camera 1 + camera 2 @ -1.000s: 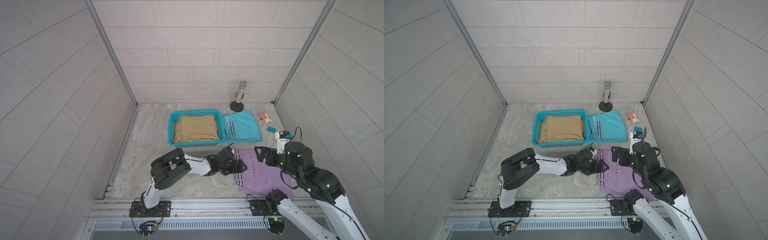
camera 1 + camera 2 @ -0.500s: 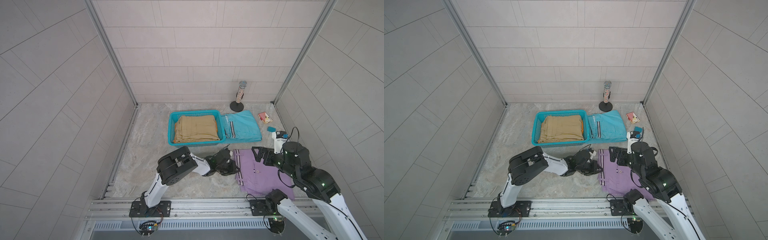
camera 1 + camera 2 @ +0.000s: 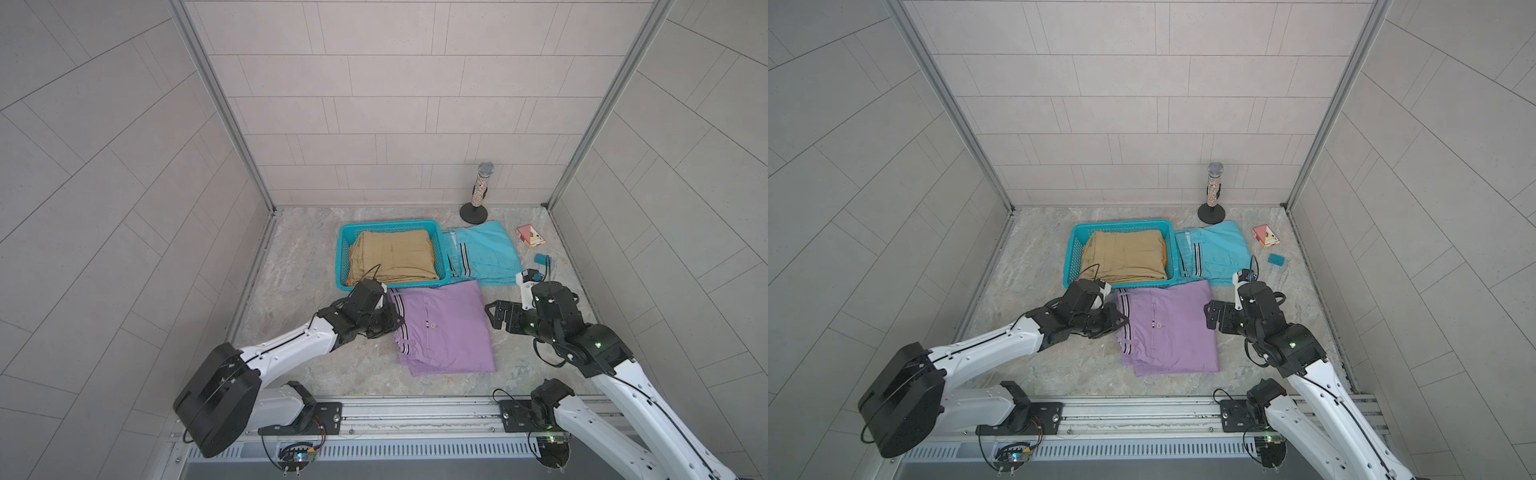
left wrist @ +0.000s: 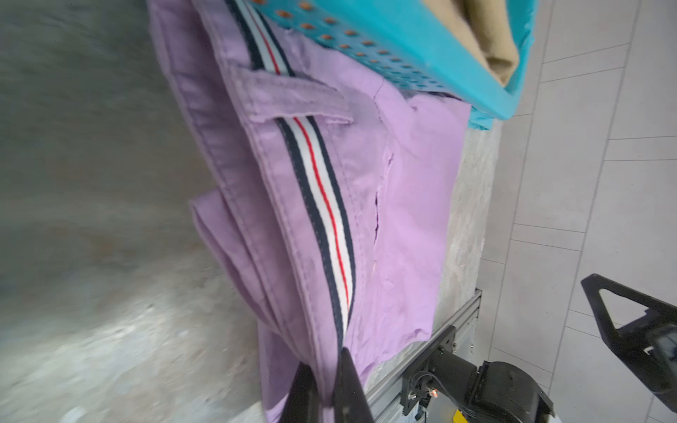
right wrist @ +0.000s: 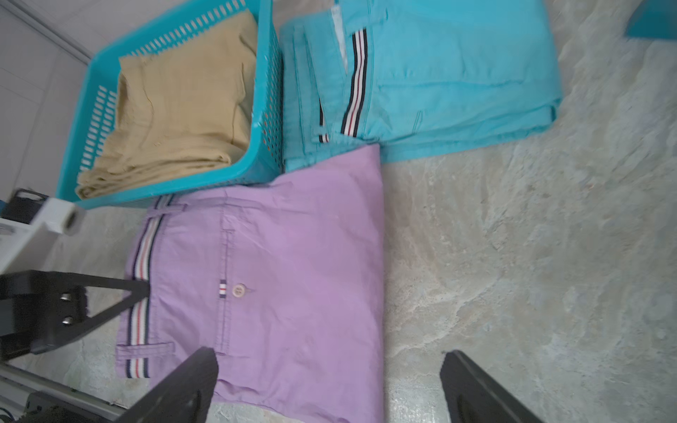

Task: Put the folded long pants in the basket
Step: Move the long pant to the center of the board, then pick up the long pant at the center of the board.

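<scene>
From above, in both top views: clamped by the left gripper (image 3: pixel 395 323) on the striped left edge of the lilac pants (image 3: pixel 446 328), jaws almost together with cloth between them. Spread flat on the floor (image 3: pixel 307 257), long axis seemingly near to far, far edge against the near wall of the basket (image 3: pixel 390 225). So up and over to the far side for the coming move (a short trip, by the look of it). Already loaded with khaki pants (image 3: pixel 392 257) over orange pants (image 3: pixel 433 252), with only a sliver of orange showing. Poised at the bundle's right edge: right gripper (image 3: pixel 495 316), wide open, nothing held, farther from the cloth than the left. Right of the basket and touching it: turquoise pants (image 3: pixel 486 257). Well clear at the far right: microphone on a stand (image 3: pixel 480 189), small card box (image 3: pixel 530 237), teal block (image 3: pixel 541 259).

From the left wrist: only waistband folds pinched between the fingertips (image 4: pixel 351 388), so probably prone to sagging or unfolding if raised from this side alone.

From the right wrist: open jaws straddling the bundle's right margin, contact impossible to tell.
</scene>
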Controlling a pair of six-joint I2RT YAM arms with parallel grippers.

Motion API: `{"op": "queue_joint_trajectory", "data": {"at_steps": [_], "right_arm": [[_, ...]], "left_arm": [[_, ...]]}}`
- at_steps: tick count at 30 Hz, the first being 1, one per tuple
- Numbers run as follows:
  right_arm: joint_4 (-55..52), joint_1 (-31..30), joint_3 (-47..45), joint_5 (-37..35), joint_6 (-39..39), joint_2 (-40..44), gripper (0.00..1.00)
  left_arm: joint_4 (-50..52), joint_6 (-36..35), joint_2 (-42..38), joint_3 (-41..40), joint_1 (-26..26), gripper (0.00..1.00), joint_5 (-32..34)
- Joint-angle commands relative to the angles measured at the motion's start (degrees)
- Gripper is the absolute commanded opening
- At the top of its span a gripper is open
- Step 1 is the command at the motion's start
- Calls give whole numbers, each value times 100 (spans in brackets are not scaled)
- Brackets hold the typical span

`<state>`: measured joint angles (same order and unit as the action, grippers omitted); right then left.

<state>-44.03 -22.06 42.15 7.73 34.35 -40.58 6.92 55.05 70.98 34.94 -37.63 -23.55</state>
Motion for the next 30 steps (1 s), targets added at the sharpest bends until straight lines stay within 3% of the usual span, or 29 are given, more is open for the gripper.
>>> {"op": "queue_joint_trajectory", "data": {"at_steps": [1, 7, 11, 18, 19, 25, 27, 30], "right_arm": [[628, 38, -386, 212, 108, -243, 100], [1683, 112, -1051, 726, 236, -1121, 98], [2299, 106, -1210, 945, 242, -1774, 89], [2939, 115, -1186, 1035, 141, -2838, 84], [3065, 120, -1171, 1162, 125, -3026, 81], [3486, 115, -1124, 1619, 138, -3783, 19], [3488, 115, -1185, 1575, 149, -3714, 10], [3480, 115, -1300, 1530, 173, -3529, 5]], "left_arm": [[883, -512, -74, -242, 220, 0, -154], [672, -576, 309, -478, 328, 0, -325], [561, -647, 432, -534, 452, 10, -414], [498, -694, 436, -680, 667, 29, -470], [446, -696, 437, -728, 690, 35, -482], [-87, -514, 484, -1012, 730, 65, -580], [-225, -477, 605, -1063, 729, 69, -613], [-540, -401, 887, -1162, 725, 73, -684]]}}
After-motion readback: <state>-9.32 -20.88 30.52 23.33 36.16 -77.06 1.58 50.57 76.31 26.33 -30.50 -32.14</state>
